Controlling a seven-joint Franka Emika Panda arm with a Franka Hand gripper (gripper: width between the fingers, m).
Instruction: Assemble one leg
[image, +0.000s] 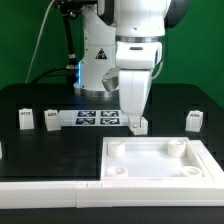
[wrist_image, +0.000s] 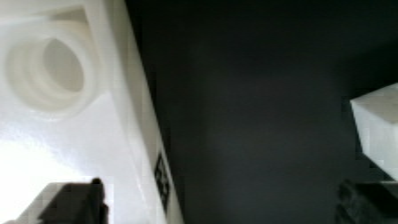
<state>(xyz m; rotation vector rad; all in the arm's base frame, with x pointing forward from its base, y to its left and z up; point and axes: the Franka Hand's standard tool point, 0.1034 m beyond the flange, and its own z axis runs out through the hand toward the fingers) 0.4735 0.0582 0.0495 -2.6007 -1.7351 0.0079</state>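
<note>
My gripper (image: 133, 116) hangs over the black table just behind the large white panel (image: 160, 160), its jaws open and empty. One white leg (image: 139, 126) with a tag stands right at the fingertips. Two more legs (image: 27, 120) (image: 48, 121) stand at the exterior view's left and another (image: 195, 120) at its right. In the wrist view the gripper (wrist_image: 221, 205) shows two dark fingertips (wrist_image: 71, 203) far apart with bare table between them. The panel's edge with a round socket (wrist_image: 54, 70) lies by one finger. A white block (wrist_image: 377, 128), probably the leg, is beside the other.
The marker board (image: 96, 118) lies behind the gripper at the robot's base. A long white rail (image: 50, 190) runs along the table's front, joined to the panel's frame.
</note>
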